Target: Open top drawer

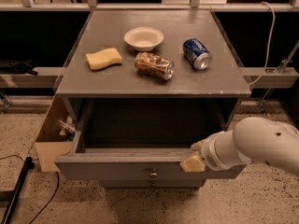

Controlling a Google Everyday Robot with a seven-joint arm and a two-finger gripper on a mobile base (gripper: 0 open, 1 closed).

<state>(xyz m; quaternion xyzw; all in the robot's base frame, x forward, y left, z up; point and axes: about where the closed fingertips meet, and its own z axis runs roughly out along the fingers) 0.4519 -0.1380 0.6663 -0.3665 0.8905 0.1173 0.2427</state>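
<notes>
One gripper [192,161], tan and blunt. It sits at the top rim of the top drawer [117,168] front, right of centre. How wide it stands cannot be told, nor whether it has hold of the rim. Behind it a smooth, rounded white arm [261,143] comes in from the right edge.

Top drawer: stands open, out from the cabinet toward the camera. Long flat grey front, matte. Small round metal knob [153,174] at its middle, left of the gripper and apart from it. Deep grey box behind the front, inside in shadow.

Below it: a strip of a second grey drawer front [126,184] with a like knob [150,183].

Cabinet top [140,85]: flat grey slab, dull finish. Four things on it:
- white bowl [144,38], round and shallow, at the back centre
- yellow sponge [103,59], soft block with a wavy outline, to the left
- crumpled brown can [154,65], on its side, in the middle
- blue can [196,53], smooth and shiny, on its side, to the right

Left of the cabinet: open cardboard box [49,153], touching its side, with small items inside too dim to name.

Floor [140,206]: speckled, stone-like. A black cable [14,195] lies at the lower left.
</notes>
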